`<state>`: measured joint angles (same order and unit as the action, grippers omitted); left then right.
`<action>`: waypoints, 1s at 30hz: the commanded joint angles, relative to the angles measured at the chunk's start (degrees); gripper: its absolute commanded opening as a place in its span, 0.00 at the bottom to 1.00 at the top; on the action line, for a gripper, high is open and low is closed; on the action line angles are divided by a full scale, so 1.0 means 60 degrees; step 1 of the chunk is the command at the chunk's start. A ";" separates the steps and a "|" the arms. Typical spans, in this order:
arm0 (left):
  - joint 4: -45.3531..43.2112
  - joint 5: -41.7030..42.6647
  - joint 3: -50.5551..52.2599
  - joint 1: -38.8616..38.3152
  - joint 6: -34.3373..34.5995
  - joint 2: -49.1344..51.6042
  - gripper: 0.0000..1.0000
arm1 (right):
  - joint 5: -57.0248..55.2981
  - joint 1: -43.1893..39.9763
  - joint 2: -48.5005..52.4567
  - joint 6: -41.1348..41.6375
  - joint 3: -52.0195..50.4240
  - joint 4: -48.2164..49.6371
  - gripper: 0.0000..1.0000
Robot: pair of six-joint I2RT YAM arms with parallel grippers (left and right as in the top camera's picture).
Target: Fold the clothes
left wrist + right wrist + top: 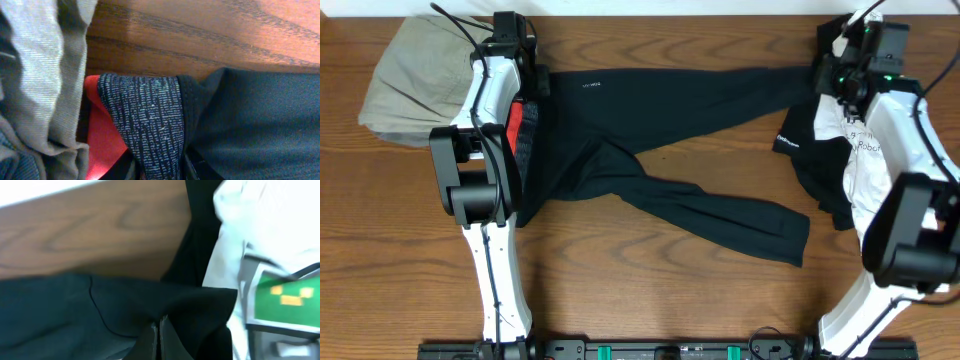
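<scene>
Desk (pixel 670 300): wood.
Black pants (pixel 620 130): spread mid-desk, one leg angling nearward, other stretched rightward.
Left end effector (pixel 528 72): clamped on grey-and-red waistband (pixel 140 125).
Right end effector (pixel 159 335): closed above far leg's cuff.
Khaki trousers (pixel 415 80): far-left heap.

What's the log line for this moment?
left claw: shut on waistband | right claw: shut above leg cuff | black pants: spread out, unfolded

Your overhead view looks straight down on the whole table (pixel 670 290), left wrist close on the waistband (pixel 145 120), right wrist farther off, facing down at a slant, all three sharing the black pants (pixel 650 100).
</scene>
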<state>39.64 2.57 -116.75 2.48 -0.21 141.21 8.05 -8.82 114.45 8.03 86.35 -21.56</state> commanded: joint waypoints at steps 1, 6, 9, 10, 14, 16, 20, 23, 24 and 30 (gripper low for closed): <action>0.0280 -0.0022 0.0204 0.0058 0.0087 0.0233 0.25 | -0.0113 -0.0091 0.0423 -0.0171 0.0142 0.0066 0.01; 0.0280 -0.0022 0.0204 0.0058 0.0084 0.0233 0.25 | -0.0025 -0.0106 0.0441 -0.0175 0.0146 -0.0036 0.02; 0.0284 -0.0018 0.0204 0.0058 0.0087 0.0233 0.25 | -0.0022 -0.0160 0.0324 -0.0168 0.0157 -0.0346 0.27; 0.0284 -0.0018 0.0204 0.0058 0.0087 0.0233 0.25 | -0.0022 -0.0222 0.0240 -0.0164 0.0164 -0.0557 0.50; 0.0280 -0.0018 0.0204 0.0058 0.0087 0.0233 0.25 | -0.0015 -0.0554 -0.0062 -0.0124 0.0164 -0.1206 0.80; 0.0280 -0.0018 0.0204 0.0058 0.0087 0.0233 0.25 | 0.0015 -0.0765 -0.0171 -0.0040 0.0164 -0.1501 0.81; 0.0284 -0.0015 0.0204 0.0058 0.0087 0.0233 0.25 | 0.0495 -0.1198 -0.0157 0.0051 0.0157 -0.2000 0.77; 0.0284 -0.0015 0.0204 0.0058 0.0087 0.0233 0.25 | 0.0954 -0.1410 -0.0142 0.0233 0.0025 -0.1956 0.66; 0.0284 -0.0015 0.0204 0.0058 0.0087 0.0233 0.25 | 0.0994 -0.1435 -0.0142 0.0324 -0.0022 -0.1887 0.61; 0.0288 -0.0015 0.0204 0.0058 0.0091 0.0233 0.25 | 0.1439 -0.1435 -0.0062 0.1282 -0.0557 -0.1231 0.43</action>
<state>39.66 2.57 -116.77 2.48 -0.19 141.21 13.63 -17.63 115.09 11.99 84.88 -29.93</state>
